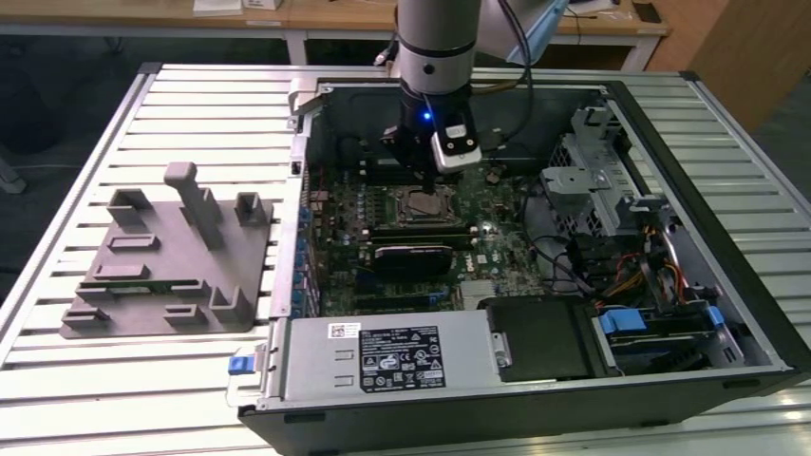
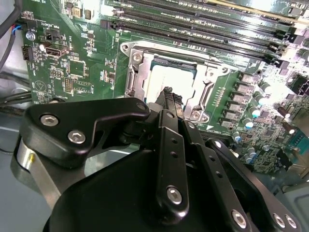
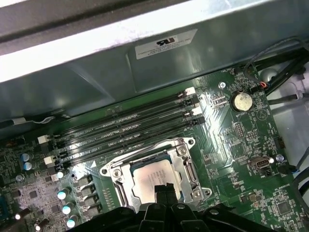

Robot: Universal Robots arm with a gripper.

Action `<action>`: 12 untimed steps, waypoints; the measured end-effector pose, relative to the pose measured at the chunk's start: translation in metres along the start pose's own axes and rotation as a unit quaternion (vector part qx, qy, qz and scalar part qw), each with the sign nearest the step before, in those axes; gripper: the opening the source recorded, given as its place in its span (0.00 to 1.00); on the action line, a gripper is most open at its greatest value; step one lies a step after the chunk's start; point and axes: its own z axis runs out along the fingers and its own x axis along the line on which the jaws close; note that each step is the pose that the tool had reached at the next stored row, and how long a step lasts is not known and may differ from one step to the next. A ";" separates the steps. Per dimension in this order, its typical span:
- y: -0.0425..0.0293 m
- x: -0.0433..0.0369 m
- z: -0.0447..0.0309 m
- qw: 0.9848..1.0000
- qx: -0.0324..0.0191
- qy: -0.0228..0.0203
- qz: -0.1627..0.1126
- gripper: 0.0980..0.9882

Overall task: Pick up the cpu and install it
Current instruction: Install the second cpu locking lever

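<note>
The cpu (image 2: 166,77) lies flat inside the metal socket frame (image 2: 133,72) on the green motherboard, its silver top showing in both wrist views (image 3: 150,175). My gripper (image 2: 169,96) hangs just above the cpu's near edge, its two black fingertips pressed together with nothing between them. In the first wrist view the gripper (image 3: 165,191) overlaps that edge of the chip. The exterior view shows the gripper (image 1: 432,185) inside the open computer case, directly over the socket (image 1: 424,202).
A grey fixture tray (image 1: 165,266) with upright posts sits at the exterior view's left of the case. Memory slots (image 3: 125,130) run beside the socket. A power supply (image 1: 380,356), drive cage (image 1: 595,180) and cables crowd the case.
</note>
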 end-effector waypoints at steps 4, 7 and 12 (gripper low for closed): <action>-0.0018 -0.0006 -0.0001 1.000 0.000 0.000 0.000 0.01; -0.0038 -0.0013 -0.0002 1.000 0.000 0.000 0.000 0.01; -0.0087 -0.0030 -0.0003 1.000 0.000 0.000 0.000 0.01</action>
